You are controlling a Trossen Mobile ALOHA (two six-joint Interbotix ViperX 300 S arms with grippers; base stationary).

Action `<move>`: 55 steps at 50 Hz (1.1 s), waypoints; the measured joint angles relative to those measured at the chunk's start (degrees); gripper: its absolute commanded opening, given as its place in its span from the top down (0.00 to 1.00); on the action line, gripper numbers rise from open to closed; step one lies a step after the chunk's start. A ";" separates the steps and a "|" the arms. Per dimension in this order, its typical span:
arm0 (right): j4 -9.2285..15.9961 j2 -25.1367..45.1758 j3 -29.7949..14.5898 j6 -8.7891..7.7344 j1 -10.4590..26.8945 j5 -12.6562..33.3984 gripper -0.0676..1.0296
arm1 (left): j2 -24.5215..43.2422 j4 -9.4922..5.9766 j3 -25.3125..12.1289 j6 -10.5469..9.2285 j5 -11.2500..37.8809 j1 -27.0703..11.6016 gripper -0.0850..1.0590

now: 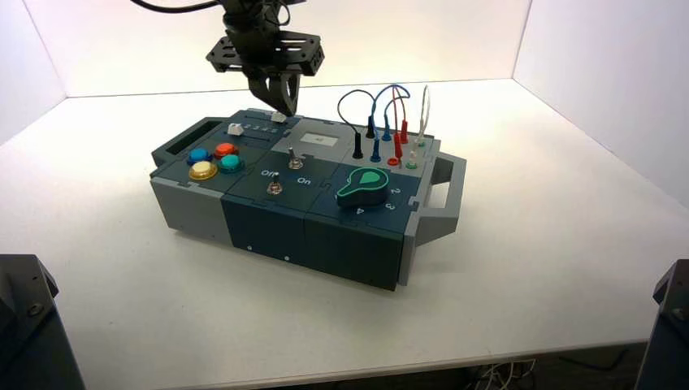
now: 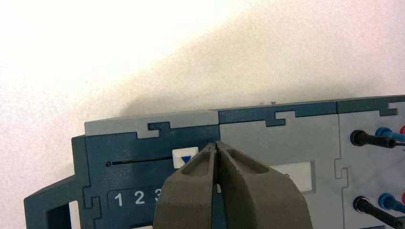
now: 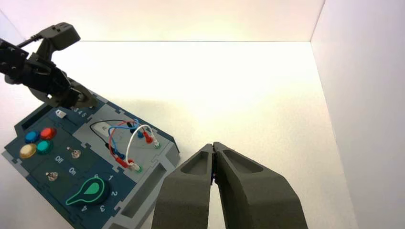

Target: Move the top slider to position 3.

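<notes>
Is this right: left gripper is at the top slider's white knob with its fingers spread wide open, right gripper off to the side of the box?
Not quite: the left gripper is at the top slider's white knob, but its fingers are closed together, as the left wrist view shows. The right gripper is off to the side of the box, as stated.

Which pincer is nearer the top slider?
Left. The left pincer is right beside the top slider, at the box's far edge. The right pincer is off the box's right side.
</notes>
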 measured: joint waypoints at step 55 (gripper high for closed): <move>-0.09 0.00 0.00 0.00 0.00 0.00 0.96 | 1.93 0.62 -1.14 1.32 0.97 0.88 0.95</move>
